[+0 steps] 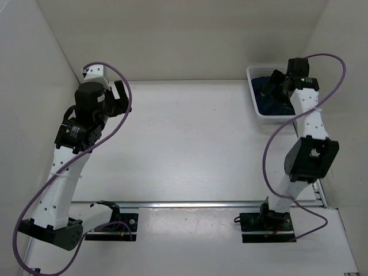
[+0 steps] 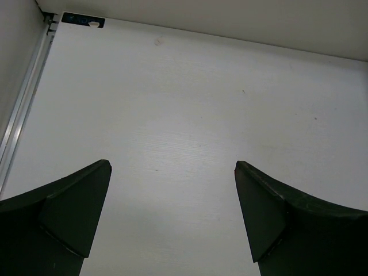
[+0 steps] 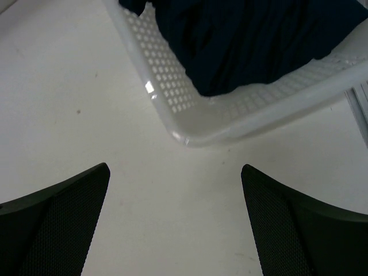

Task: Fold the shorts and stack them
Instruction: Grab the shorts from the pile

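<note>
On the white table (image 1: 184, 144), the white mesh basket (image 3: 172, 86) at the far right corner holds the bunched navy shorts (image 3: 247, 40), while the left gripper (image 2: 172, 172) and right gripper (image 3: 175, 172) both hang spread wide, holding nothing.

Bright even light, faint shadows; glare on basket (image 3: 148, 87) (wrist views soft).

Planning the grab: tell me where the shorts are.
Top view: the shorts sit in the white mesh basket, far right of the table, by the right gripper.
</note>
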